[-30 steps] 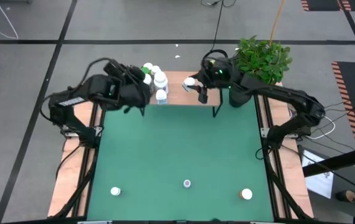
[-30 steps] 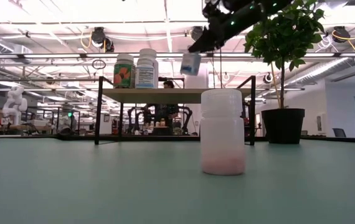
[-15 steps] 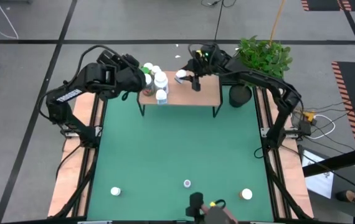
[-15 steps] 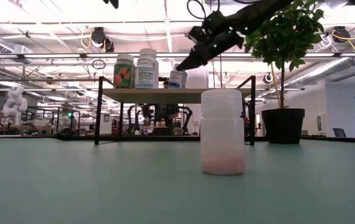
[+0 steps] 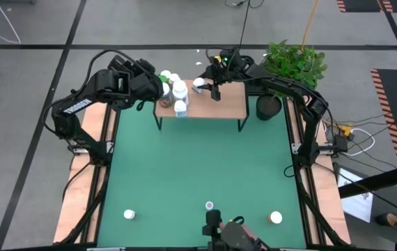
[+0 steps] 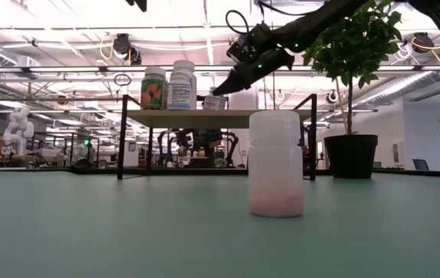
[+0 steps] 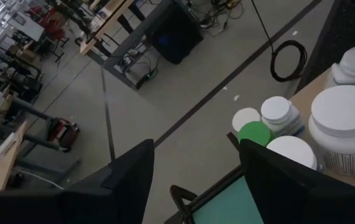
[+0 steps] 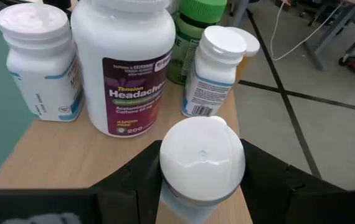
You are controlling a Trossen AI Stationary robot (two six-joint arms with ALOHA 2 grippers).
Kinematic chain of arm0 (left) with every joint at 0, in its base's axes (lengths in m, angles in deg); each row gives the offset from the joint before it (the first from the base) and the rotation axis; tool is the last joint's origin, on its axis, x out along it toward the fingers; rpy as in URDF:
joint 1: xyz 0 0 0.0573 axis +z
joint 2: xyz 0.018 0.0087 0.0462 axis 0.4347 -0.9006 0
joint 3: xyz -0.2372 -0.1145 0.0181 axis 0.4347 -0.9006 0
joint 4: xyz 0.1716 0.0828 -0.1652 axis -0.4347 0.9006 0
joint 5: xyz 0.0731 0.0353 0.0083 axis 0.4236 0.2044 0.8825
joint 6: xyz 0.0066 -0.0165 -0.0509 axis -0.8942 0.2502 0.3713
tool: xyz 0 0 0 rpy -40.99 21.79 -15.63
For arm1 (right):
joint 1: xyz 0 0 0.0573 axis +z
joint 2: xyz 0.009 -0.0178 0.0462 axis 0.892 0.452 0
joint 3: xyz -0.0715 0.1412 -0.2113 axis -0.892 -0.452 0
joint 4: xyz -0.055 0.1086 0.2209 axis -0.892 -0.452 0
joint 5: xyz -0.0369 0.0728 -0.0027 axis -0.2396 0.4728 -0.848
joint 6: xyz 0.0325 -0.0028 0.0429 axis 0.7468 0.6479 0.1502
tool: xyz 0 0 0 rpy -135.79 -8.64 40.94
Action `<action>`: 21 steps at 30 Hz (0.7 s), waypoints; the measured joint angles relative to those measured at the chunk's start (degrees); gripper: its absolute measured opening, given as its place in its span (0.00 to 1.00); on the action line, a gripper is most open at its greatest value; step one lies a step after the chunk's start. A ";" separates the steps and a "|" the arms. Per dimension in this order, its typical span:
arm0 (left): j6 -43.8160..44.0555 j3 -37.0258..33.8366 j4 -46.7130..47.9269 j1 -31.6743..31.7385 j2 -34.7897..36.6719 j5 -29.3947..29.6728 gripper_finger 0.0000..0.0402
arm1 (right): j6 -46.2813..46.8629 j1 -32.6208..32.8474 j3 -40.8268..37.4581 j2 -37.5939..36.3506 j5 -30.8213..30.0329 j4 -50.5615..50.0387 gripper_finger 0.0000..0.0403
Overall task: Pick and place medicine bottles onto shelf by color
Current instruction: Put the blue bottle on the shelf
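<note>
The shelf stands at the table's far edge on thin black legs. Several medicine bottles stand at its left end: a large white "Headache" bottle, a green-capped one and small white ones. My right gripper is shut on a small white bottle just right of that group, also in the low view. My left gripper is open and empty, above the shelf's left end. More white-capped bottles stand on the green mat near the front edge. My right gripper pinches the small white bottle between its two fingers, on opposite sides of the body just under the cap. The fingers slant down from the table's right. The bottle is upright with its base at the shelf top; I cannot tell whether it rests there.
A black pot with a green plant stands right of the shelf. One white bottle stands close to the low camera. A dark object shows at the near edge. The middle of the green mat lies bare.
My right gripper has carried the small white bottle toward the table's left and down, from the air above the shelf's middle to the shelf top beside the other bottles. My left gripper has drawn back from the shelf's left front, then kept still.
</note>
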 joint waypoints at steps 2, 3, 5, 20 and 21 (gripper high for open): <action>-0.05 0.00 -0.01 0.00 0.00 0.00 0.59 | 0.07 0.00 0.00 0.00 0.00 0.04 0.42; -0.05 0.00 -0.01 0.00 0.00 0.00 0.59 | 0.20 0.00 0.00 -0.01 -0.03 0.09 0.43; -0.07 0.00 -0.01 0.00 0.00 0.00 0.59 | 0.21 0.02 0.00 -0.02 -0.25 0.10 0.45; -1.79 0.00 -0.78 0.28 0.00 0.03 0.59 | -1.84 0.02 -0.09 -0.02 -0.50 0.71 0.61; -2.08 0.00 -1.30 0.44 0.00 0.05 0.59 | -1.97 0.02 -0.09 -0.04 -0.50 0.80 0.61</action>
